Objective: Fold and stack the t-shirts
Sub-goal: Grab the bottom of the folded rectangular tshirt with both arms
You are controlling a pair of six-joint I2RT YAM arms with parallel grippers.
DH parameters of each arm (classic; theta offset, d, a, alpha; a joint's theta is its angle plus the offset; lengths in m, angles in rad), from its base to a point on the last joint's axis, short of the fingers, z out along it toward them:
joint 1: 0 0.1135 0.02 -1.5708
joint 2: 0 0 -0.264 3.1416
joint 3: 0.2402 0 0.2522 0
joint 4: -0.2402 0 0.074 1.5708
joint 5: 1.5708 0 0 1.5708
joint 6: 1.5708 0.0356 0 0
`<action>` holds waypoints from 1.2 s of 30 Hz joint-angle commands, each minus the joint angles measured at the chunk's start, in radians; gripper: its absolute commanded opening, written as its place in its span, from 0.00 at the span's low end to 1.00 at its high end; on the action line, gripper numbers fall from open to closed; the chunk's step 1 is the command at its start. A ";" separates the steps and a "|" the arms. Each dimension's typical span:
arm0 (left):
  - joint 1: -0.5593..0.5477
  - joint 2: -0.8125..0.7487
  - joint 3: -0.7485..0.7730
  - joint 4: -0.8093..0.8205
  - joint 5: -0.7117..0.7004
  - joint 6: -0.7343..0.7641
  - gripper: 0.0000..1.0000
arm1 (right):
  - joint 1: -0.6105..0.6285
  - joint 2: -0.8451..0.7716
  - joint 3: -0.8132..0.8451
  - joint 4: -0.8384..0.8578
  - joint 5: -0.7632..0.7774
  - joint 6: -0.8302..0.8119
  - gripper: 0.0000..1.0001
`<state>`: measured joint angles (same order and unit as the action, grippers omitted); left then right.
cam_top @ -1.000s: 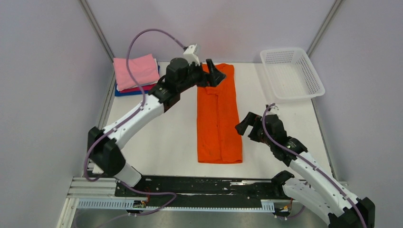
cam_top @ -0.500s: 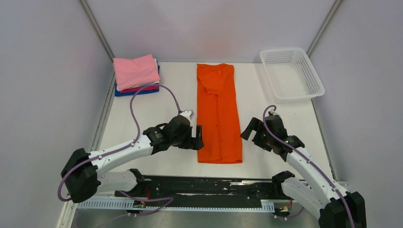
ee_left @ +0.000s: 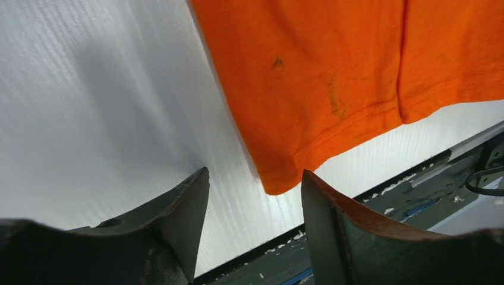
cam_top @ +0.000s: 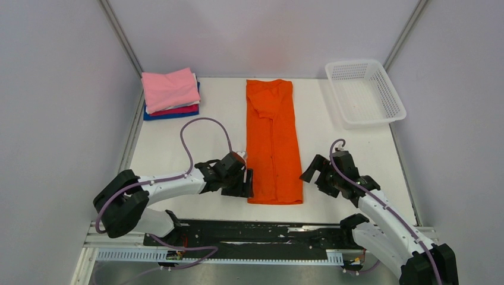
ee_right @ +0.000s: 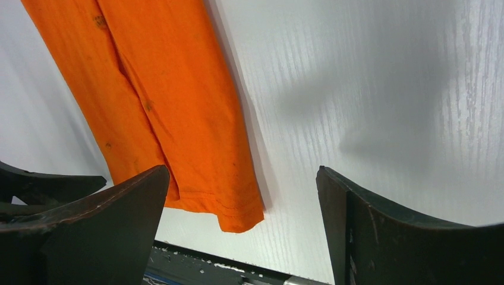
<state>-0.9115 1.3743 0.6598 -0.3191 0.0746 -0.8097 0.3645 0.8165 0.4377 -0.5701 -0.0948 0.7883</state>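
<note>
Orange t-shirt [cam_top: 273,142] of soft, thin cloth, folded lengthwise into a long narrow strip and lying flat down the middle of the white table [cam_top: 178,145], collar end far, hem end close to the arm bases. Well apart from the stack of folded t-shirts [cam_top: 170,92] in the far left corner, pink on top, and from the mesh basket [cam_top: 364,92] at far right. Looks light and limp, likely to sag in the middle and to let its layers slide apart. Calls for a pinch at the two near hem corners, through every layer at once, and an even lift on both sides. Left gripper [cam_top: 243,181] low at the near left corner, jaws apart, the hem corner just ahead of the gap, clamped on nothing. Right gripper [cam_top: 314,171] just beside the near right edge, jaws spread wide, empty, not touching the cloth.
</note>
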 commanded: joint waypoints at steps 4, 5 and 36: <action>-0.032 0.056 0.042 -0.001 0.040 -0.006 0.59 | -0.005 -0.001 -0.011 0.012 -0.042 0.033 0.81; -0.034 0.066 0.040 0.001 0.040 -0.006 0.56 | -0.006 0.002 -0.012 0.010 -0.052 0.031 0.76; -0.035 -0.023 -0.004 0.001 0.194 -0.008 0.00 | 0.018 -0.021 -0.139 0.110 -0.444 0.054 0.00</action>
<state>-0.9409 1.3918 0.6544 -0.3515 0.1783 -0.8310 0.3767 0.8574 0.2790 -0.4953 -0.4892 0.8268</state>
